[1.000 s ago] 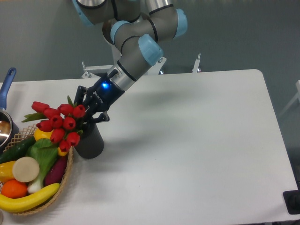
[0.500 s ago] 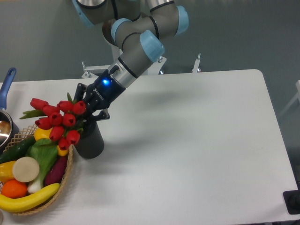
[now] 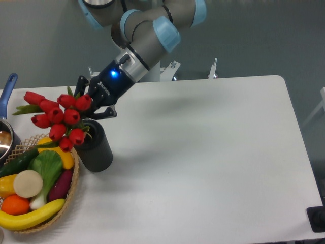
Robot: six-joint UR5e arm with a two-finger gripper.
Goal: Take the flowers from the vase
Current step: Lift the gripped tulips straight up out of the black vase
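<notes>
— Flowers [image 3: 58, 119]: where are they?
— Near the desk's [image 3: 213, 152] left edge, held out leftward over the vase [image 3: 96, 150] and the top of the basket [image 3: 71, 195]. The red buds fan out to the left of the gripper [image 3: 90, 104], and the lowest bud sits beside the vase's mouth.
— And the fingers?
— Clamped together on the stems, right behind the buds. The stem ends are hidden, so I cannot tell whether they are out of the vase.
— The vase itself?
— Upright, dark and ribbed, touching the basket's right rim, just below the gripper.
— Anything else there?
— The basket holds a banana [image 3: 30, 216], an orange [image 3: 14, 204] and green vegetables. A pan with a blue handle [image 3: 7, 90] pokes in at the left edge.
</notes>
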